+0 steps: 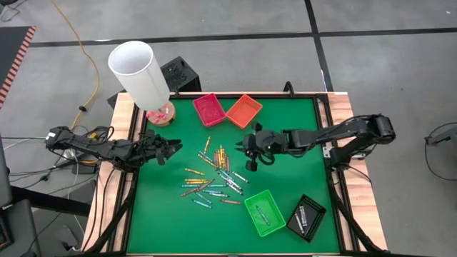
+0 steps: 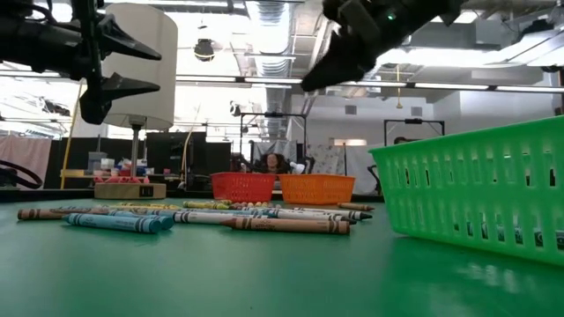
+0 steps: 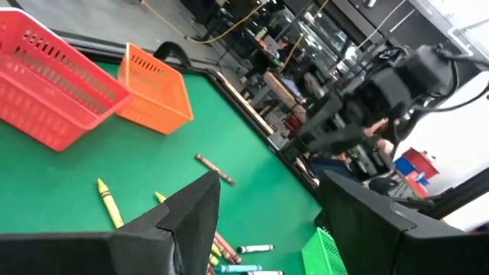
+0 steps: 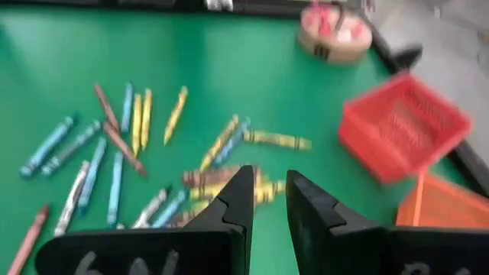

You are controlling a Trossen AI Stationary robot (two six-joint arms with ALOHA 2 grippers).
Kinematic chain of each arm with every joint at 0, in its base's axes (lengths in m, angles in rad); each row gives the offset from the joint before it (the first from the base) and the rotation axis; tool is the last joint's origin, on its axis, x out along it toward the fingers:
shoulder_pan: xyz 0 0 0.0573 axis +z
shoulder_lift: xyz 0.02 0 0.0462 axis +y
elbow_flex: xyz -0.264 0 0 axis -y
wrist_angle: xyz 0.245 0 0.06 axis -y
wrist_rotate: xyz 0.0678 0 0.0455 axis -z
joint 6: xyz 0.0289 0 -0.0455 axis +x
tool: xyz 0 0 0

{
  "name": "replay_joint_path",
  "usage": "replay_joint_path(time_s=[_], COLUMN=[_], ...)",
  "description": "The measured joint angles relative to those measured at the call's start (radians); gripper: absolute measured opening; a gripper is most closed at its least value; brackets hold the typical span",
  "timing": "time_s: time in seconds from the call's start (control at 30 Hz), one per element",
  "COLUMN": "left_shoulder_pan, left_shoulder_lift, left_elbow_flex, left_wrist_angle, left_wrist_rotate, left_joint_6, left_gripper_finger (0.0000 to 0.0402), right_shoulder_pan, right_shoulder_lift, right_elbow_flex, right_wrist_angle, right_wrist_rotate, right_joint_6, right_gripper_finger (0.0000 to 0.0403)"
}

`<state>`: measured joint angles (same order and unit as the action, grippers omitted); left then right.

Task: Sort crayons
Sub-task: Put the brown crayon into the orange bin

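The crayons (image 1: 214, 175) lie loose in a scattered pile on the green mat (image 1: 285, 178) at the table's middle; they also show in the low view (image 2: 203, 217) and the right wrist view (image 4: 137, 145). My right gripper (image 1: 251, 158) (image 4: 267, 182) hangs above the pile's far right side. It slants down, with its fingers a narrow gap apart and nothing between them. My left gripper (image 1: 173, 146) (image 3: 267, 191) waits level over the mat's left edge, open and empty.
A red tray (image 1: 209, 109) and an orange tray (image 1: 243, 111) stand at the far edge. A green tray (image 1: 265, 212) and a black tray (image 1: 306, 217) stand near right, each with a few crayons. A white lamp (image 1: 139, 71) stands on a wooden base at the far left corner.
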<state>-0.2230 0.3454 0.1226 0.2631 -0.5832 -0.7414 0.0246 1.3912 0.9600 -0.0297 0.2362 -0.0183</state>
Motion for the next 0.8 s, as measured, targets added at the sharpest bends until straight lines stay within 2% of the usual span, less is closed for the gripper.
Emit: replay_joint_path(time_s=[0.13, 0.3, 0.6, 0.8], left_shoulder_pan=[0.005, 0.004, 0.005, 0.005], left_shoulder_lift=[0.000, 0.000, 0.000, 0.000], left_elbow_flex=[0.000, 0.000, 0.000, 0.000], left_wrist_angle=[0.001, 0.025, 0.032, 0.047], left_wrist_rotate=[0.016, 0.090, 0.010, 0.020], left_joint_6=[-0.004, -0.005, 0.018, 0.008], left_gripper_finger=[0.0215, 0.0215, 0.0215, 0.0215], right_shoulder_pan=[-0.034, -0.061, -0.079, -0.084], right_shoulder_lift=[-0.044, -0.136, -0.290, -0.348], right_elbow_flex=[0.000, 0.000, 0.002, -0.006], right_wrist_angle=[0.056, 0.066, -0.207, -0.380], right_wrist_rotate=[-0.004, -0.081, -0.078, -0.079], right_joint_6=[-0.015, -0.018, -0.010, -0.042], right_gripper_finger=[0.0077, 0.0077, 0.0077, 0.0077])
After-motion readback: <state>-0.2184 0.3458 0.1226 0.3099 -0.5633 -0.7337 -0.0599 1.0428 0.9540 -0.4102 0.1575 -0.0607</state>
